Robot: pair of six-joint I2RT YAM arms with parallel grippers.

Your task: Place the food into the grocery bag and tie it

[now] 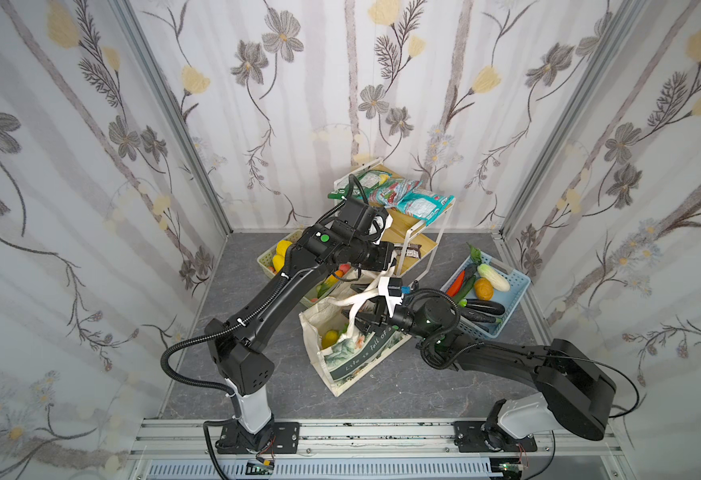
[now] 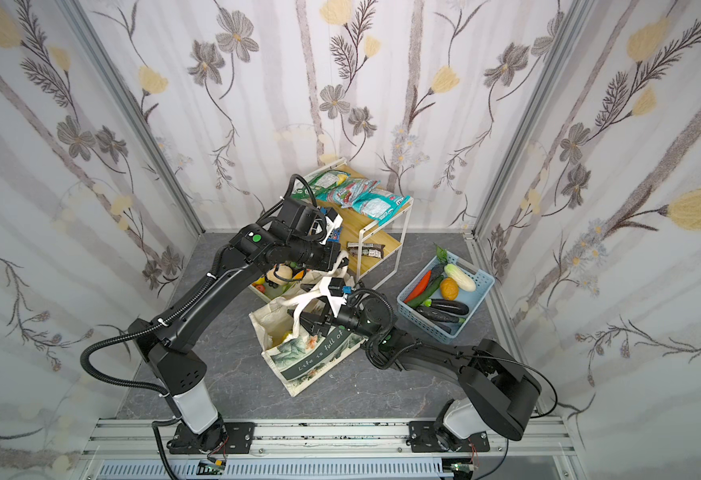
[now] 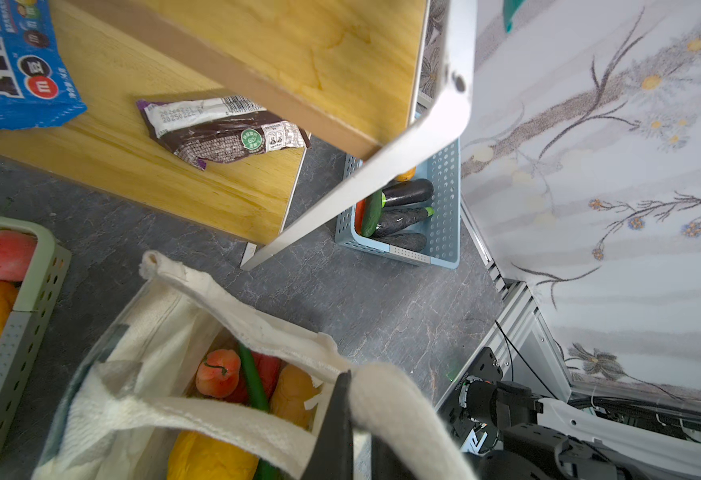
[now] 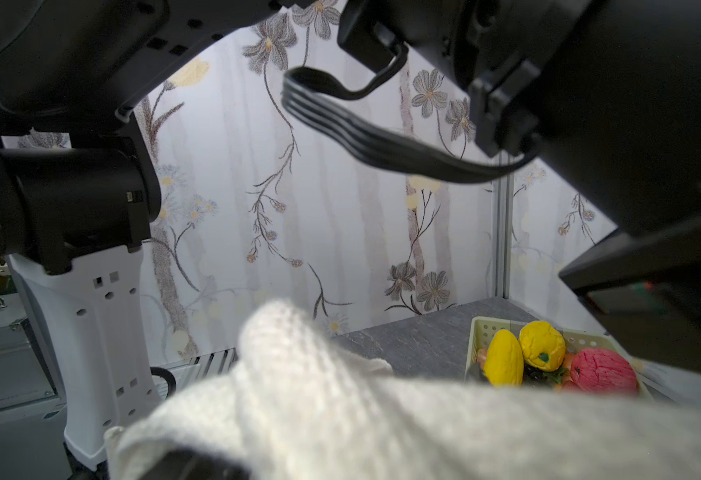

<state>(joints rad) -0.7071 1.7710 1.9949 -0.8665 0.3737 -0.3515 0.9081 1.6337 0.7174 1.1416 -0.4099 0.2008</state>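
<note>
On the grey marbled tabletop (image 1: 403, 386), boxed in by floral-papered walls (image 1: 299, 104), I see the grocery bag (image 1: 353, 365) standing open mid-scene with food (image 3: 218, 372) inside. Left end effector (image 3: 340, 399) is clamped tight on a rope handle (image 3: 394, 407). Right end effector (image 1: 361, 320) is over the bag mouth, jaws parted, with handle rope draped across. Shelf rack (image 1: 419, 245) crowds in behind. Green basket (image 1: 265, 258) lies under the left arm, blue basket (image 1: 515, 297) to the right.

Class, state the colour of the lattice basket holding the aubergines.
Light blue. The basket shows best in a top view.
</note>
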